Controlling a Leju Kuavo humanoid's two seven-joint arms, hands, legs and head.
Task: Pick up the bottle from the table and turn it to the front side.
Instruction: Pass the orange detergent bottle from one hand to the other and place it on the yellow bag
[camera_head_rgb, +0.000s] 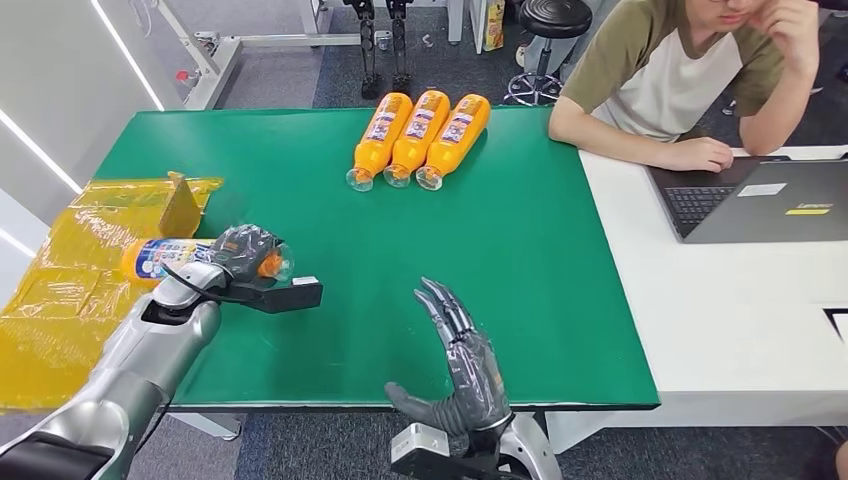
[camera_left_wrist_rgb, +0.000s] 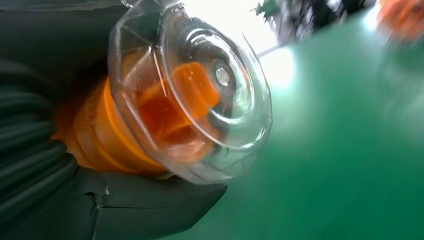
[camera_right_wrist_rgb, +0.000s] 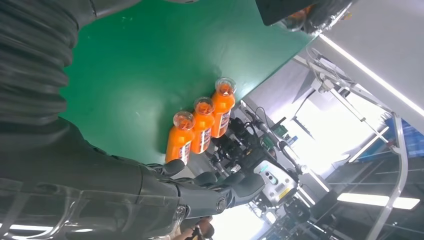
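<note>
The pick-up looks done. The left hand (camera_head_rgb: 243, 253) is wrapped around an orange bottle (camera_head_rgb: 165, 256) near its neck, and in the left wrist view the bottle's clear cap (camera_left_wrist_rgb: 192, 92) juts out past the fingers with the green desk (camera_head_rgb: 520, 260) well behind it, so I judge the bottle to be lifted off the surface rather than resting on it. The bottle lies roughly horizontal in the grip, its labelled body trailing away from the hand toward the yellow-taped cardboard box (camera_head_rgb: 60, 290) at the desk's edge, its cap end pointing toward the middle of the desk. Part of a white and blue label faces up. Whether that is the front side I cannot tell, so the turning step is best counted as unfinished or unconfirmed; setting the bottle down, if wanted, also remains.

The left forearm reaches in low and nearly level, wrist bent so the hand closes over the bottle from above and the side.

The right hand (camera_head_rgb: 465, 365) hangs near the desk's near edge, fingers spread and pointing forward, holding nothing. Well ahead of it, three more orange bottles (camera_head_rgb: 420, 138) lie side by side, touching, caps toward the robot.
</note>
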